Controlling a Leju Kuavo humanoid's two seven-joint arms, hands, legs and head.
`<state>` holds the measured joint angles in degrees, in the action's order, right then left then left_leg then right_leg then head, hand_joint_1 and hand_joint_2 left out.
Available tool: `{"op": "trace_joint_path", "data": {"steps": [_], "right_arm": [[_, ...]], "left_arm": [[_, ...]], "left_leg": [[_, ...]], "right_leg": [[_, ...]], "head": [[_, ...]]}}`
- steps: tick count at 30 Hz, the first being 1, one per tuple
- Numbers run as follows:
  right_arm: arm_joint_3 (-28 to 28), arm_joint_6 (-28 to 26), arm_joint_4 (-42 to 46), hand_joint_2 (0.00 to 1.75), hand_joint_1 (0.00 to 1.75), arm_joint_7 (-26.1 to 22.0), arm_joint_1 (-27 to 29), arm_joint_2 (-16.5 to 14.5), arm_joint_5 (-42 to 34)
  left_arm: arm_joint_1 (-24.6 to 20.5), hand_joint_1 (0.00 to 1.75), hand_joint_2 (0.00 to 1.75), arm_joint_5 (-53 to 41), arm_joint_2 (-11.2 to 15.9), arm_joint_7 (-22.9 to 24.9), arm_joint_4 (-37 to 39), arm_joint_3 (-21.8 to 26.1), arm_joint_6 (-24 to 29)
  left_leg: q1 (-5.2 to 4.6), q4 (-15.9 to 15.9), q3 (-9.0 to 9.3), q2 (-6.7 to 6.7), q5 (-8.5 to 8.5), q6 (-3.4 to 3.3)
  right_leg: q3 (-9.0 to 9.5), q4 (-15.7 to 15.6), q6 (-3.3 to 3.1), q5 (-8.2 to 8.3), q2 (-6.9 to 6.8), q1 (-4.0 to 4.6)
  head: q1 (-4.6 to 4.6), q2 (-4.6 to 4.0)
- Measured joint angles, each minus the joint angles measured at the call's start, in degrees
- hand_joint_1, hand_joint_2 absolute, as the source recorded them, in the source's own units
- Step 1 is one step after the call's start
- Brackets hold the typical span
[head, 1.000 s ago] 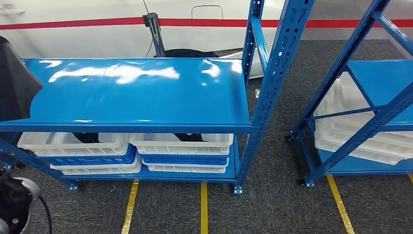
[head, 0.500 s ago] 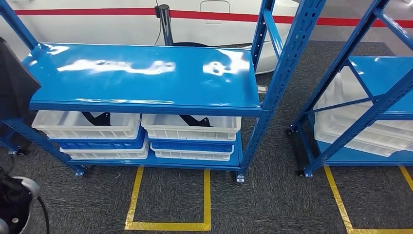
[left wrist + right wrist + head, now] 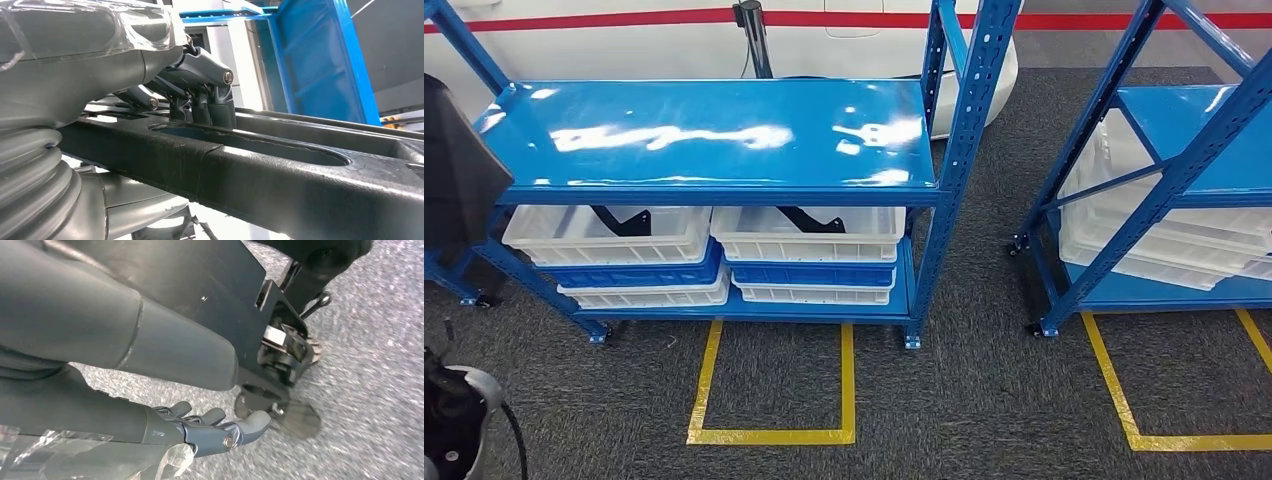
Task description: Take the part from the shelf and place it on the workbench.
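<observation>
- My whole view has shifted since a second ago: the blue shelf (image 3: 714, 140) sits farther off and more of the carpet in front of it shows, with a yellow taped rectangle (image 3: 772, 385) now in full sight, so the camera has moved and the shelf has not.
- The part (image 3: 280, 170) is a black, rough-surfaced bar with a long slot through it; in the head view its dark end (image 3: 454, 165) stands at the left edge, beside the shelf's top board.
- My left hand (image 3: 197, 92) grips the part, fingers (image 3: 220, 105) hooked down into the slot.
- My right hand (image 3: 215, 432) hangs over the grey carpet with nothing in it, fingers loosely apart.
- On the lower level of the shelf stand two stacks of white and blue crates; the left top crate (image 3: 609, 235) and the right top crate (image 3: 809, 233) each hold a black piece.
- A second blue shelf (image 3: 1184, 150) to the right holds more white crates (image 3: 1164, 245); I cannot tell their contents.
</observation>
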<state>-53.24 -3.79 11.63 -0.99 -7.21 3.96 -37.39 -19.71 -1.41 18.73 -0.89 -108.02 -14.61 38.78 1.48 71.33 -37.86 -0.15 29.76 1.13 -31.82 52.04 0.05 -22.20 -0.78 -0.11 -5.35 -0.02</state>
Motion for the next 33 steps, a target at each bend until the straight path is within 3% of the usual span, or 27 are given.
{"op": "trace_joint_path", "data": {"steps": [2, 3, 5, 7, 8, 10, 12, 13, 14, 15, 16, 18, 19, 21, 23, 24, 25, 27, 28, 29, 30, 31, 33], "right_arm": [[0.0, 0.0, 0.0, 0.00, 0.00, 0.1, 0.0, -0.1, 0.0], [0.0, 0.0, 0.0, 0.00, 0.00, 0.1, 0.0, 0.0, 0.0], [0.0, 0.0, 0.0, 0.00, 0.00, 0.2, 0.0, 0.0, 0.0], [0.0, -0.1, 0.0, 0.00, 0.00, 0.2, 0.2, 0.1, 0.0], [0.0, -0.1, 0.0, 0.00, 0.00, 0.2, 0.2, 0.1, 0.0], [0.0, -0.1, 0.0, 0.00, 0.00, 0.2, 0.3, 0.1, 0.0], [0.0, -0.1, 0.0, 0.00, 0.00, 0.2, 0.3, 0.1, 0.0], [0.0, -0.1, 0.0, 0.00, 0.00, 0.2, 0.3, 0.1, 0.0], [0.0, -0.1, 0.0, 0.00, 0.00, 0.2, 0.3, 0.1, 0.0], [0.0, -0.1, 0.0, 0.00, 0.00, 0.2, 0.3, 0.1, 0.0], [0.0, -0.1, 0.0, 0.00, 0.00, 0.2, 0.3, 0.1, 0.0], [0.0, -0.1, 0.0, 0.00, 0.00, 0.2, 0.2, 0.1, 0.0], [0.0, -0.1, 0.0, 0.00, 0.00, 0.2, 0.2, 0.2, 0.0], [0.0, -0.1, -0.1, 0.00, 0.00, 0.2, 0.1, 0.3, 0.0], [0.0, -0.1, -0.1, 0.00, 0.00, 0.1, 0.0, 0.3, 0.0], [0.0, -0.1, -0.1, 0.00, 0.00, 0.1, 0.0, 0.2, 0.0], [0.0, -0.1, -0.1, 0.00, 0.00, 0.1, 0.0, 0.2, 0.0], [0.0, -0.1, -0.1, 0.00, 0.00, 0.1, 0.0, 0.2, 0.1], [0.0, -0.1, -0.1, 0.00, 0.00, 0.1, 0.0, 0.1, 0.1], [0.0, -0.1, -0.1, 0.00, 0.00, 0.1, 0.0, 0.1, 0.1], [0.0, -0.1, -0.1, 0.00, 0.00, 0.1, 0.0, 0.0, 0.1], [0.0, -0.1, -0.1, 0.00, 0.00, 0.1, 0.0, 0.0, 0.1], [0.0, -0.1, -0.1, 0.00, 0.00, 0.0, 0.0, 0.0, 0.1]], "left_arm": [[-0.1, 1.75, 1.75, -0.2, 0.0, 0.0, 0.0, 0.0, 0.0], [-0.2, 1.75, 1.75, -0.3, 0.0, 0.0, 0.0, 0.0, 0.0], [-0.2, 1.75, 1.75, -0.5, 0.0, 0.1, 0.0, 0.0, 0.2], [0.0, 1.75, 1.75, -0.5, 0.0, 0.2, -0.1, 0.0, 0.3], [0.0, 1.75, 1.75, -0.5, 0.0, 0.2, -0.1, 0.0, 0.3], [0.0, 1.75, 1.75, -0.5, 0.0, 0.3, -0.1, -0.1, 0.3], [0.0, 1.75, 1.75, -0.5, 0.0, 0.3, -0.1, -0.1, 0.4], [0.0, 1.75, 1.75, -0.4, 0.0, 0.3, -0.1, -0.1, 0.4], [0.1, 1.75, 1.75, -0.4, 0.0, 0.3, -0.1, -0.1, 0.4], [0.1, 1.75, 1.75, -0.4, 0.0, 0.3, -0.1, -0.1, 0.4], [0.1, 1.75, 1.75, -0.4, 0.0, 0.4, -0.1, -0.1, 0.4], [0.1, 1.75, 1.75, -0.2, 0.0, 0.6, -0.1, 0.0, 0.4], [0.1, 1.75, 1.75, -0.1, 0.0, 0.7, -0.1, 0.0, 0.4], [0.1, 1.75, 1.75, 0.2, 0.0, 0.8, -0.1, 0.2, 0.4], [0.3, 1.75, 1.75, 0.4, 0.0, 0.8, -0.1, 0.5, 0.4], [0.3, 1.75, 1.75, 0.4, 0.0, 0.8, -0.1, 0.7, 0.4], [0.4, 1.75, 1.75, 0.5, 0.0, 0.8, -0.1, 0.8, 0.5], [0.6, 1.75, 1.75, 0.6, 0.0, 0.8, -0.1, 1.1, 0.5], [0.7, 1.75, 1.75, 0.6, 0.1, 0.8, -0.1, 1.1, 0.5], [0.8, 1.75, 1.75, 0.6, 0.1, 0.8, -0.1, 1.2, 0.5], [0.9, 1.75, 1.75, 0.6, 0.1, 0.8, -0.1, 1.2, 0.5], [0.9, 1.75, 1.75, 0.6, 0.1, 0.8, -0.1, 1.3, 0.4], [0.9, 1.75, 1.75, 0.7, 0.2, 0.8, -0.1, 1.3, 0.4]], "left_leg": [[0.44, -6.4, 5.15, 0.02, -2.69, 0.61], [0.51, -10.9, 8.21, -0.06, -2.91, 0.67], [0.45, -16.5, 11.60, -0.12, -2.00, 0.13], [0.25, -16.9, 11.11, -0.06, -2.00, -1.01], [0.25, -16.8, 10.66, -0.02, -2.43, -1.61], [0.32, -16.8, 9.45, 0.08, -3.59, -2.91], [0.11, -16.7, 8.10, 0.09, -4.77, -3.55], [0.00, -16.7, 7.39, 0.08, -5.33, -3.62], [-0.12, -16.7, 6.71, 0.07, -5.86, -3.61], [-0.22, -16.7, 6.07, 0.05, -6.38, -3.55], [-0.31, -16.6, 5.52, 0.02, -6.87, -3.45], [-0.41, -16.6, 4.81, -0.01, -7.65, -3.15], [-0.38, -16.6, 4.62, 0.04, -8.05, -2.87], [-0.14, -16.9, 4.30, 0.21, -8.98, -2.05], [0.05, -17.2, 3.89, 0.27, -9.40, -1.30], [0.06, -16.4, 3.43, 0.24, -8.37, -1.10], [0.08, -14.5, 2.66, 0.21, -6.34, -0.94], [0.21, -7.2, 0.48, 0.19, -0.69, -0.63], [0.28, -3.4, -0.39, 0.19, 1.14, -0.41], [0.29, -0.7, -0.68, 0.19, 1.65, -0.18], [0.31, 0.1, -0.10, 0.20, 0.80, 0.03], [0.36, -1.3, 1.44, 0.20, -0.89, 0.24], [0.44, -8.7, 6.70, 0.19, -3.15, 0.68]], "right_leg": [[-1.75, 0.6, 0.63, 0.94, 0.06, -0.22], [-2.56, 1.2, 0.96, 1.23, 0.09, -0.21], [-3.70, 2.2, 1.59, 1.88, 0.19, 0.01], [-4.25, 2.5, 2.16, 2.57, 0.24, 0.03], [-4.62, 2.9, 2.45, 2.03, 0.27, -0.07], [-6.20, 7.1, 2.99, -2.26, 0.31, -0.31], [-8.44, 15.1, 3.32, -8.07, 0.38, -0.41], [-9.09, 18.6, 3.38, -9.51, 0.40, -0.42], [-8.98, 20.6, 3.35, -9.67, 0.41, -0.44], [-7.77, 20.5, 3.19, -8.65, 0.43, -0.44], [-5.48, 18.2, 2.87, -7.05, 0.46, -0.39], [0.97, 9.4, 1.84, -5.08, 0.71, -0.03], [3.64, 5.3, 1.45, -5.11, 0.82, 0.23], [5.88, 1.2, 1.02, -5.52, 0.98, 0.78], [5.45, 0.2, 0.62, -4.36, 0.87, 0.78], [5.06, -0.2, 0.30, -3.66, 0.72, 0.64], [4.58, -0.5, 0.04, -2.96, 0.53, 0.43], [3.25, -0.4, -0.28, -1.91, 0.29, 0.34], [2.50, -0.3, -0.31, -1.41, 0.22, 0.35], [1.69, -0.2, -0.25, -0.90, 0.20, 0.35], [0.81, 0.1, -0.14, -0.43, 0.19, 0.29], [-0.12, 0.5, 0.06, -0.02, 0.19, 0.16], [-1.95, 1.7, 0.61, 0.57, 0.23, 0.03]], "head": [[-0.01, 0.00], [0.01, 0.00], [0.07, 0.00], [0.12, 0.00], [0.15, 0.00], [0.23, 0.00], [0.32, 0.00], [0.35, 0.00], [0.35, 0.00], [0.35, 0.00], [0.35, 0.00], [0.34, 0.00], [0.33, 0.00], [0.34, 0.00], [0.34, 0.00], [0.30, 0.00], [0.25, 0.00], [0.16, 0.00], [0.15, 0.00], [0.15, 0.00], [0.15, 0.00], [0.15, 0.00], [0.13, 0.00]]}}
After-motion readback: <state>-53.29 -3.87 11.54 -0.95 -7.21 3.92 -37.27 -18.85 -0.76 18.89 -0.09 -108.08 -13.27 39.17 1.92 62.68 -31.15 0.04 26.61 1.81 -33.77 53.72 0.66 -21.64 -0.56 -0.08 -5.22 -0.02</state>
